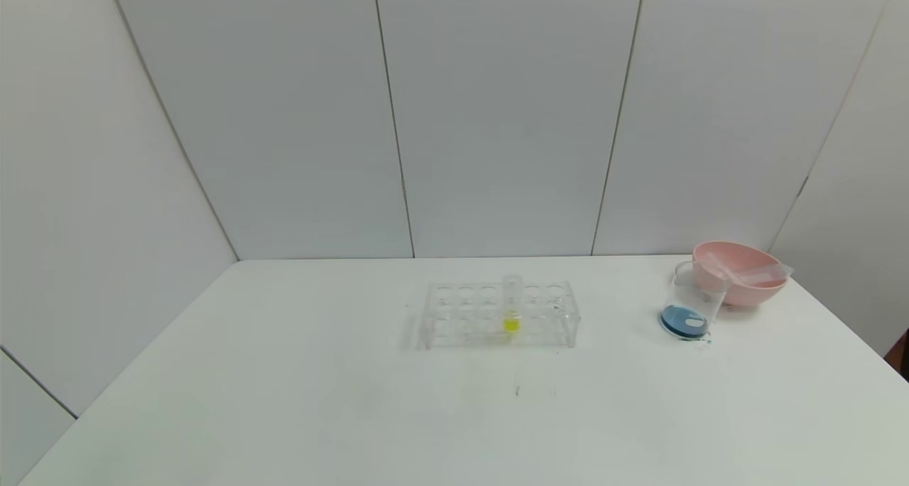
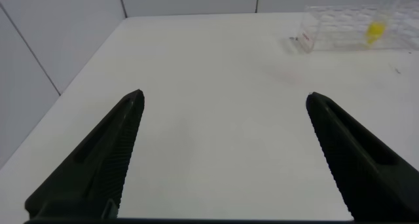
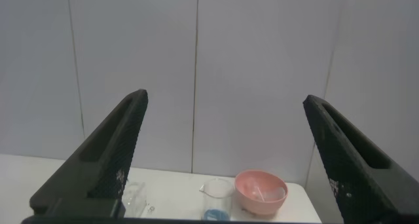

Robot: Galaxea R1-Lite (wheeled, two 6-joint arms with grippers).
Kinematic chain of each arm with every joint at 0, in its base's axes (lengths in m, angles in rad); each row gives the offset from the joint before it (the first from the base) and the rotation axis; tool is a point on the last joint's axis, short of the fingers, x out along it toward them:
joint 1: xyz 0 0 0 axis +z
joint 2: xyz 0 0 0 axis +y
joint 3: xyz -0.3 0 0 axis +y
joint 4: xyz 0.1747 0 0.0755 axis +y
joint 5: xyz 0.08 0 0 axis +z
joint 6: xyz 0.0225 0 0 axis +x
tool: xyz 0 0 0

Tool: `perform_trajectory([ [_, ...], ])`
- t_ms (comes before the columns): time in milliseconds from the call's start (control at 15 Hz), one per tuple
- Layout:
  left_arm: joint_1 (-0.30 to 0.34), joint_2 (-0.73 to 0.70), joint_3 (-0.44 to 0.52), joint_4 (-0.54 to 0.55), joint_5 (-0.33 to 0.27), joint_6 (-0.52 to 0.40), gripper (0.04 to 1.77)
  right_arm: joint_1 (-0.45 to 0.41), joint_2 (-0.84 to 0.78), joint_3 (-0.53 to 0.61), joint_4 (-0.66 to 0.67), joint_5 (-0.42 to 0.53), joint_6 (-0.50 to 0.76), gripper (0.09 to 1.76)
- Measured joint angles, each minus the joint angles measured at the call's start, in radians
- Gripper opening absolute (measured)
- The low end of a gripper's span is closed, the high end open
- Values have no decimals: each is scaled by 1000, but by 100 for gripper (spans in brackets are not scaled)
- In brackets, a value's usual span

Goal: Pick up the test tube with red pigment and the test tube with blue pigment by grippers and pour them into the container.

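Both end effectors open and empty, right end effector raised facing the container, left end effector low over the bench. Container holds blue liquid beside the pink bowl, where two emptied tubes seem to lie. Pouring looks done; next is only parking.

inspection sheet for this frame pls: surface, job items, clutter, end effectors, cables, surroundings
Surface: white table, a few faint marks near the middle.
Job's things: beaker holds blue liquid at its bottom, beside pink bowl; empty clear tubes lie in the bowl. No red or blue tube left in the rack.
Clutter: clear tube rack with one yellow-liquid tube, upright.
End effectors: left end effector open, empty, low over the table; right end effector open, empty, raised.
Cables: nothing seen.
Surroundings: plain grey wall panels.
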Motion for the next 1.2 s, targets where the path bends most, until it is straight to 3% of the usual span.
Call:
perform_trajectory([
  [200, 0, 0, 0, 0, 0, 0, 176, -5, -257, 13, 217, 22, -38, 170],
  [467, 0, 0, 0, 0, 0, 0, 176, 8, -500, 125, 299, 8, -113, 170],
  [733, 0, 0, 0, 0, 0, 0, 176, 11, -566, 368, 252, -25, -123, 170],
  [867, 0, 0, 0, 0, 0, 0, 176, 11, -574, 479, 301, -26, -122, 170],
  [1067, 0, 0, 0, 0, 0, 0, 176, 12, -576, 525, 504, -48, -118, 170],
  [1200, 0, 0, 0, 0, 0, 0, 176, 13, -576, 529, 513, -68, -90, 171],
])
